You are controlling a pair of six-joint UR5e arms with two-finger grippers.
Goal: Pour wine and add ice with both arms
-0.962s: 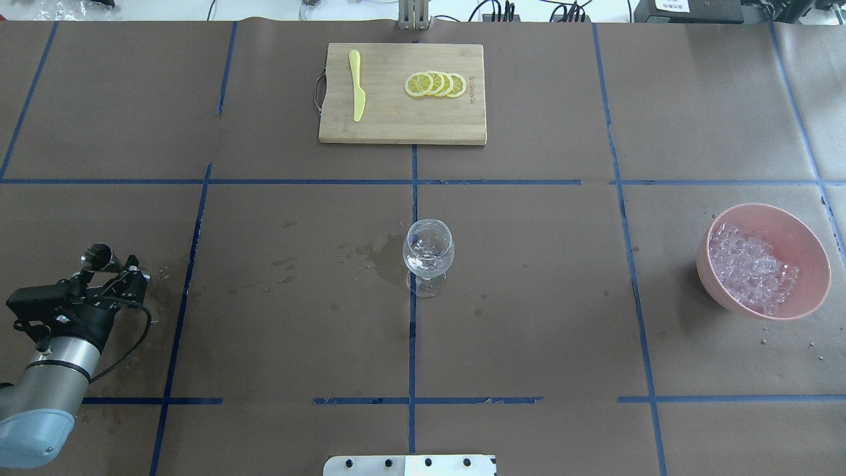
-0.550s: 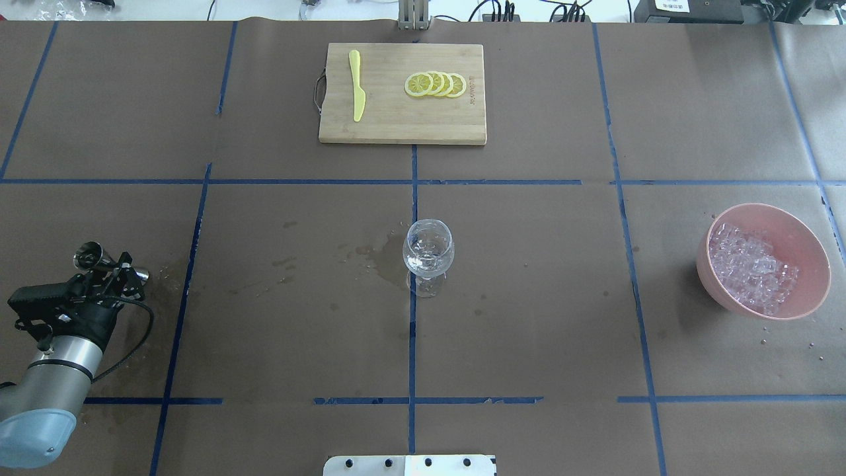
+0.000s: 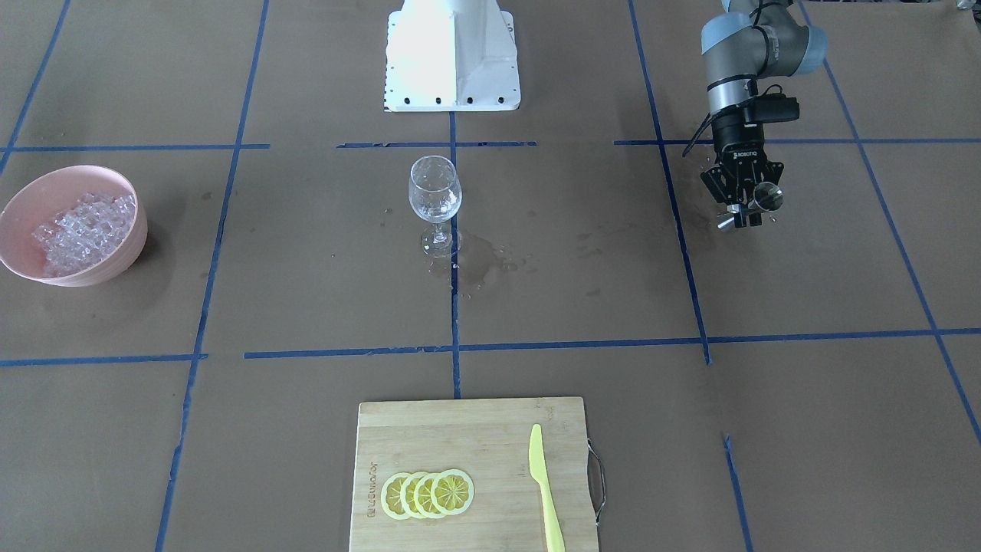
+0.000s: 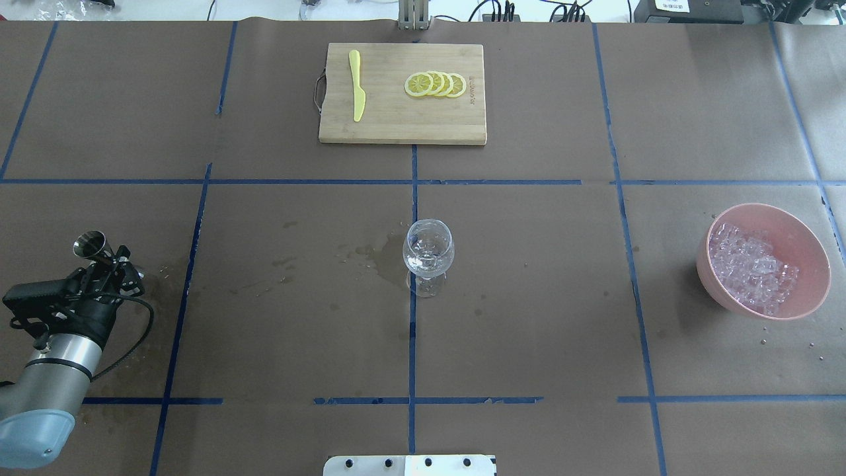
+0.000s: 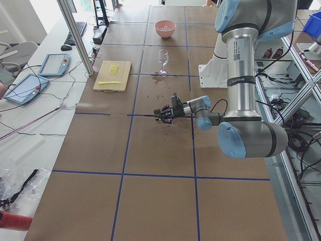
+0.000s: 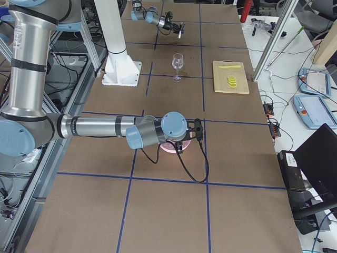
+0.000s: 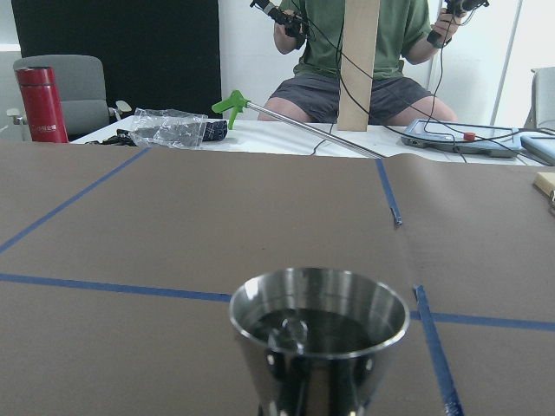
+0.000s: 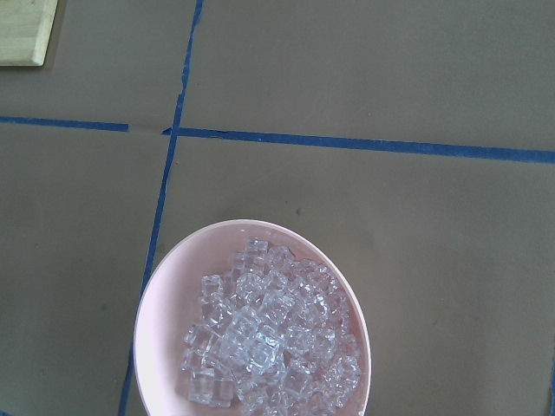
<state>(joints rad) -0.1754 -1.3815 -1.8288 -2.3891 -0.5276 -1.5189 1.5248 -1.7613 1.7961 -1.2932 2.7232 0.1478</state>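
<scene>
My left gripper (image 4: 109,268) is shut on a small steel jigger (image 4: 89,243) at the table's left side; it also shows in the front view (image 3: 747,208). The left wrist view shows the jigger (image 7: 319,347) upright. The empty clear wine glass (image 4: 428,254) stands at the table's middle, far from the jigger. Ice cubes (image 4: 750,264) are heaped in a pink bowl (image 4: 813,244) at the right. My right gripper (image 6: 195,129) hovers above that bowl; I cannot tell whether it is open. The right wrist view looks down on the ice (image 8: 269,347).
A wooden cutting board (image 4: 403,125) at the far side carries lemon slices (image 4: 436,84) and a yellow knife (image 4: 357,86). A wet stain (image 4: 383,258) lies left of the glass. Small ice bits (image 4: 767,340) lie near the bowl. The white pedestal (image 3: 452,54) stands at the robot's side.
My left gripper has shifted slightly left and turned the jigger, whose cup now points up and away. The glass and bowl have not moved.
</scene>
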